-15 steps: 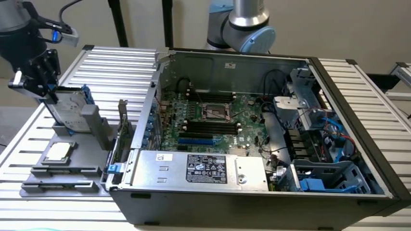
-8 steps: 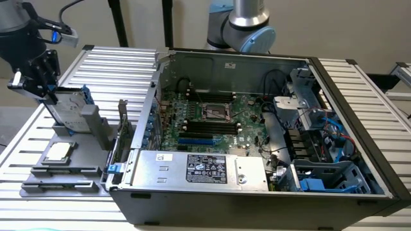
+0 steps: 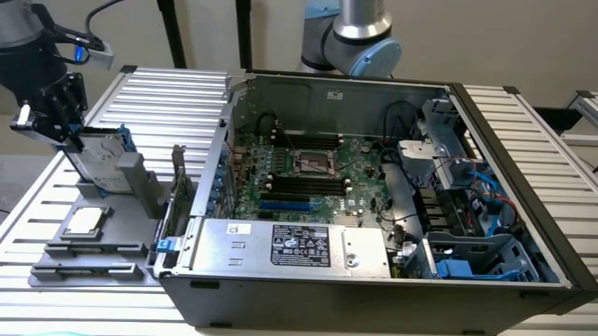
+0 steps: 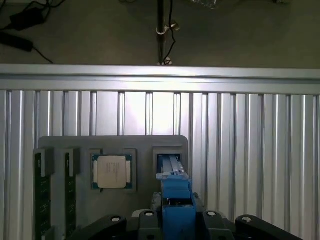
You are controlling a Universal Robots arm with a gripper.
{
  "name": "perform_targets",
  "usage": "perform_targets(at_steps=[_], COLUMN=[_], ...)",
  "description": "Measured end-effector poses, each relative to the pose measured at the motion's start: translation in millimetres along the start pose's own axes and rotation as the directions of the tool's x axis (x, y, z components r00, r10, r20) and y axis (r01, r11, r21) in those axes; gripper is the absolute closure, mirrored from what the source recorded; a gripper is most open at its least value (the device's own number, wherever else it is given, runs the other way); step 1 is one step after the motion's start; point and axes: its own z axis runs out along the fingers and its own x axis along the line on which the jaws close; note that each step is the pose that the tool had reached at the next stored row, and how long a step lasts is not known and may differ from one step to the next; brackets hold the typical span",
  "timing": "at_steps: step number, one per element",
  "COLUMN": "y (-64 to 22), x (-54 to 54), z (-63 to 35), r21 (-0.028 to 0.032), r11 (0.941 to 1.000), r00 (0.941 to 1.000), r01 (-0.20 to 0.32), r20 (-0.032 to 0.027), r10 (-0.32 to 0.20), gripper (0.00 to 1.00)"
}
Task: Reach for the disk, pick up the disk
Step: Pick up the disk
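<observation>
The disk (image 3: 101, 162) stands on edge over the grey holder tray (image 3: 56, 269) at the exterior view's left, a silver-grey drive with a white label and blue rails. My gripper (image 3: 73, 142) comes down from above and is shut on its upper edge. In the wrist view the disk (image 4: 177, 197) shows edge-on as a blue rail between my fingers, right over the tray's slot (image 4: 169, 162). Its lower end sits at the slot; I cannot tell whether it still touches it.
On the tray (image 4: 112, 142) lie a square silver chip (image 4: 111, 171) and two memory sticks (image 4: 42, 197). An open computer case (image 3: 374, 189) fills the exterior view's right on the ribbed metal table (image 3: 168, 91). A second arm's base (image 3: 360, 35) stands behind the case.
</observation>
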Motion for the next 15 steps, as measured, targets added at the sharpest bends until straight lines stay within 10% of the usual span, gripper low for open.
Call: perform_targets(at_steps=[15], y=[-0.6], x=[-0.1], z=[-6.6], r21=[-0.0001], r11=[1.0], r00=[1.0], r01=[0.0], r20=[-0.0001], r10=[0.0], gripper=[0.67])
